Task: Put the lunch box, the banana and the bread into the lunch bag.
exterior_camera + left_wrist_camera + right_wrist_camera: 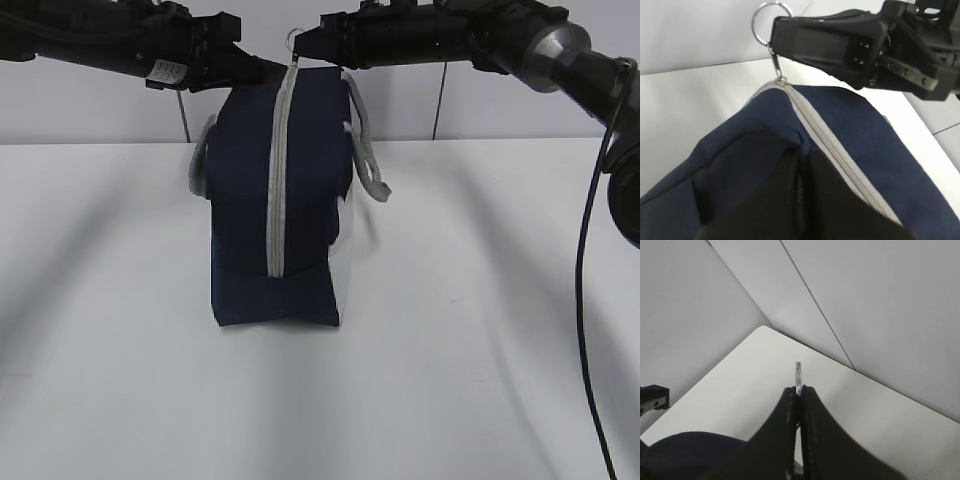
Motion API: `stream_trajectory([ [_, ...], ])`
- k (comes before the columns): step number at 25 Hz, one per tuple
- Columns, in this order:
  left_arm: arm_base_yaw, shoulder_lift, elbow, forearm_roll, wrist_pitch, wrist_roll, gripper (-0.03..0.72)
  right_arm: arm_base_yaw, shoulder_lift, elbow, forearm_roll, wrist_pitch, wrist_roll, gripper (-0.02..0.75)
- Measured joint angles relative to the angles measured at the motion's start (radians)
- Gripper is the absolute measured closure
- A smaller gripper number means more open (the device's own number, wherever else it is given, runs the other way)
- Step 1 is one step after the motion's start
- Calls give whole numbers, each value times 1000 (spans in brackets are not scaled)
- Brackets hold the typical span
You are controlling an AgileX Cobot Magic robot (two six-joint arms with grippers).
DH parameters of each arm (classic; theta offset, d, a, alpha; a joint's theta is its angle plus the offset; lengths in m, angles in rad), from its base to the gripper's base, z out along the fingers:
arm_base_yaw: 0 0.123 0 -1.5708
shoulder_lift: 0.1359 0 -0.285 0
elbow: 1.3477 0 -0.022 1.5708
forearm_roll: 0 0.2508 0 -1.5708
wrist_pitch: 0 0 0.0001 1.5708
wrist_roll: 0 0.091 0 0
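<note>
Now, at top centre, the right gripper (300, 43) pinches the ring pull (771, 22) while the left gripper (802, 167) nips the bag (245, 190)'s top fabric; pulling steadily along the closed zipper (279, 170) should help.

The lunch bag (240, 190) is navy blue, with a white side panel (345, 255), a light grey zipper (280, 180) and grey strap handles (368, 150). Its ring pull (772, 21) is silvery metal. The table (480, 330) is white; both arms are black.

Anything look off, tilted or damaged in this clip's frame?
Nothing stands out. The lunch bag stands upright on the table, zipper closed. The right gripper pinches the ring pull; the left gripper clamps the bag's top fabric.
</note>
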State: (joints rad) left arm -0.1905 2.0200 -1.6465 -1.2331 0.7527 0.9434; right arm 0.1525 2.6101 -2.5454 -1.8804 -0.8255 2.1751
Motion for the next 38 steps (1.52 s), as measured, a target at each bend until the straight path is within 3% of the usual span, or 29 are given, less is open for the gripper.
stream_trajectory([
  [38,1,-24,0,0,131,175,665,-34,89,-10,56,-24,151,754],
])
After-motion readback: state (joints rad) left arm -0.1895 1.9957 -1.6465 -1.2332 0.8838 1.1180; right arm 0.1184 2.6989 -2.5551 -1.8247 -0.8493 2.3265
